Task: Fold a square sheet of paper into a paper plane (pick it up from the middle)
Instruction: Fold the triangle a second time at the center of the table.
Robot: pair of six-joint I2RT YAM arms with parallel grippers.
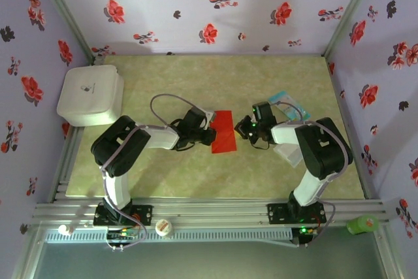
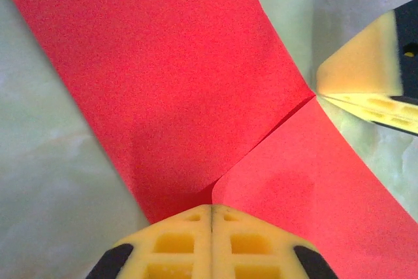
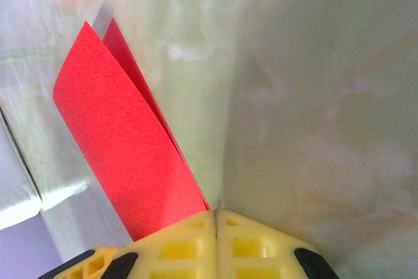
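The square sheet of paper (image 1: 223, 131) is bright red and hangs bent along one crease just over the table's middle, between my two grippers. My left gripper (image 1: 210, 136) is shut on the near end of that crease (image 2: 212, 208), and the two red flaps (image 2: 163, 76) spread away from its fingertips. My right gripper (image 1: 240, 129) is shut at the opposite end of the crease (image 3: 214, 212). There the doubled red paper (image 3: 124, 142) runs in under its left finger. The left wrist view has the right gripper's yellow fingers (image 2: 359, 70) meeting the paper's far edge.
A white box (image 1: 90, 95) stands at the back left of the green table (image 1: 261, 76). A light-blue-and-white packet (image 1: 287, 104) lies just behind the right gripper. A white cap (image 1: 163, 227) and a green object (image 1: 362, 225) sit on the front rail.
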